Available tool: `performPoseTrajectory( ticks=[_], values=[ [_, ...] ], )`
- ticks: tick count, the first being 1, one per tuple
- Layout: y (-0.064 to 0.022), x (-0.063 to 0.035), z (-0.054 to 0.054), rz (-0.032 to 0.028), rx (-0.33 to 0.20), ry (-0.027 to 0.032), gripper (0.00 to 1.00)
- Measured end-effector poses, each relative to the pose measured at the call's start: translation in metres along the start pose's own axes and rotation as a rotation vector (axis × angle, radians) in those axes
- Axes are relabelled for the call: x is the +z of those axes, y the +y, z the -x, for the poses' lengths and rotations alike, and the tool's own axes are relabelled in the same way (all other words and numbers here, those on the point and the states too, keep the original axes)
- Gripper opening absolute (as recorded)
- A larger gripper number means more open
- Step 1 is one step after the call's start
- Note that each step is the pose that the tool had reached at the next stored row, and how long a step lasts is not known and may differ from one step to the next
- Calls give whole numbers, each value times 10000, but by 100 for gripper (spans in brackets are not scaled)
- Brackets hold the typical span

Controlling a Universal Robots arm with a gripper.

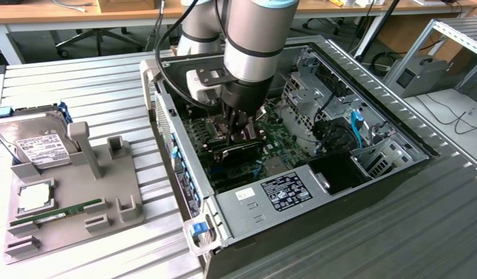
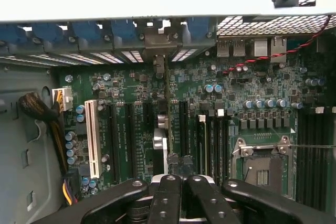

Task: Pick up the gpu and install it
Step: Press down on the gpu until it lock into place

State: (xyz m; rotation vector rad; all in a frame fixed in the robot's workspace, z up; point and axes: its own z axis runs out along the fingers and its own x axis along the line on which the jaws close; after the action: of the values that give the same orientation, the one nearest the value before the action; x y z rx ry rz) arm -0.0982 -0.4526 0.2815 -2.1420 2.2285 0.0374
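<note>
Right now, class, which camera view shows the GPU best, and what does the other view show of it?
The exterior view is best: the GPU shows as a dark card under the shut hand, low over the motherboard inside the case. The wrist view gives the GPU edge-on, a thin strip running from the hand toward the rear slots.

Robotics lab, slatted metal workbench, opened computer case, office desks behind

Ribbed metal tabletop; wooden desks behind.
</note>
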Motion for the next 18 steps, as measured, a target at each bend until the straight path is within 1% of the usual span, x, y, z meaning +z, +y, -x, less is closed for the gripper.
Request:
performPoseTrajectory(
  ticks=[7,18],
  values=[
    [5,66,-4,1,-3,0,11],
    [7,87,-5,0,-3,0,11]
  ],
)
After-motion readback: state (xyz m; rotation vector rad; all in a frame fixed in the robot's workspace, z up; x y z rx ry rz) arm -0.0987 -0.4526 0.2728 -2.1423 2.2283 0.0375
